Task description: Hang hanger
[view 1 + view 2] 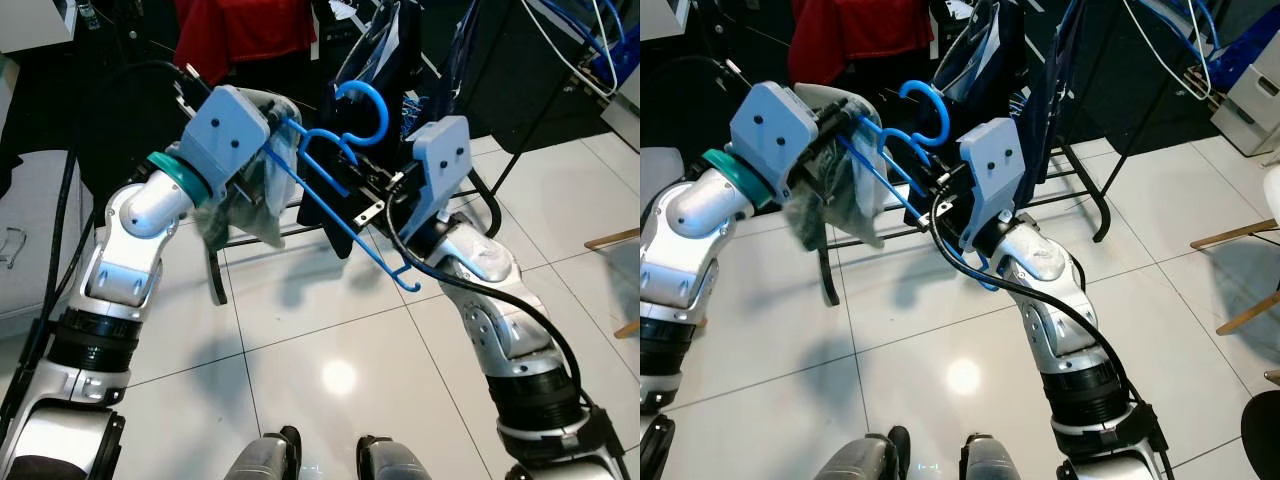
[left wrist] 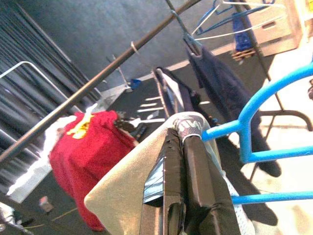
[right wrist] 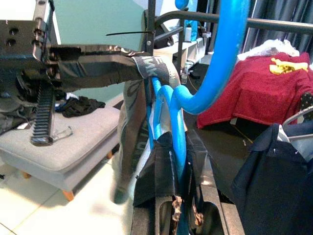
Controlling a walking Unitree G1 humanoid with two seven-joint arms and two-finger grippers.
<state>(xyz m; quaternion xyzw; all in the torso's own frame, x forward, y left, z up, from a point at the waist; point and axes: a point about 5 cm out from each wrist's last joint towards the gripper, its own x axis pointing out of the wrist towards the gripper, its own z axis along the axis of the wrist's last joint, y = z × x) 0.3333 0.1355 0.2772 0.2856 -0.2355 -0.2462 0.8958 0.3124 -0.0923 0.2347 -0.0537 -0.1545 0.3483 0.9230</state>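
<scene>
Both pincers pinch the load: right pincer the blue hanger, left pincer its grey garment; next, I judge, lift the hook onto the far rail.

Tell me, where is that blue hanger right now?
The hanger is held up in front of the robot between both grippers, left and right, with a grey garment draped at its left end, near the rack.

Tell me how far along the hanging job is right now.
Done: the grey garment is on the blue hanger. In hand: both tools hold it, the left tool shut on the garment-covered end, the right tool shut on the hanger near its hook. Left: the hook isn't over the rack rail yet; it needs lifting on and releasing.
</scene>
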